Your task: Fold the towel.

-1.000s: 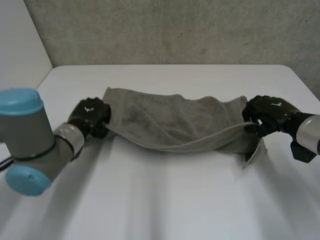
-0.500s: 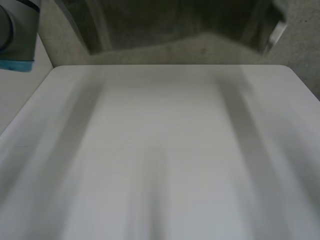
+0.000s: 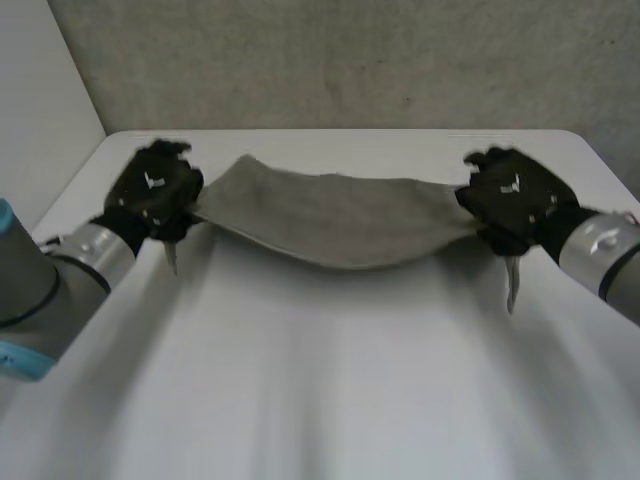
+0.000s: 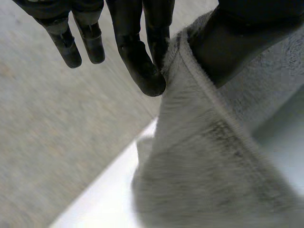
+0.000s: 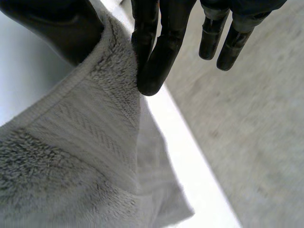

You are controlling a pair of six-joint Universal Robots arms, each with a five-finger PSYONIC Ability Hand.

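A grey towel (image 3: pixel 335 215) hangs stretched between both hands above the far half of the white table (image 3: pixel 330 370), sagging in the middle. My left hand (image 3: pixel 155 190) pinches its left end; in the left wrist view the fingers (image 4: pixel 142 57) press the towel's hem (image 4: pixel 199 109) against the thumb. My right hand (image 3: pixel 510 200) holds the right end the same way, its fingers (image 5: pixel 156 52) clamping the towel's edge (image 5: pixel 95 118) against the thumb. A loose corner (image 3: pixel 512 285) dangles below the right hand, and a smaller one (image 3: pixel 171 258) below the left.
A rough grey wall (image 3: pixel 350 60) rises behind the table's far edge. The table's left edge (image 3: pixel 60 190) runs close to my left arm (image 3: pixel 50 280).
The towel lay slack on the table between the hands; both hands have swung it up out of sight and brought it back down, and it now hangs taut farther back.
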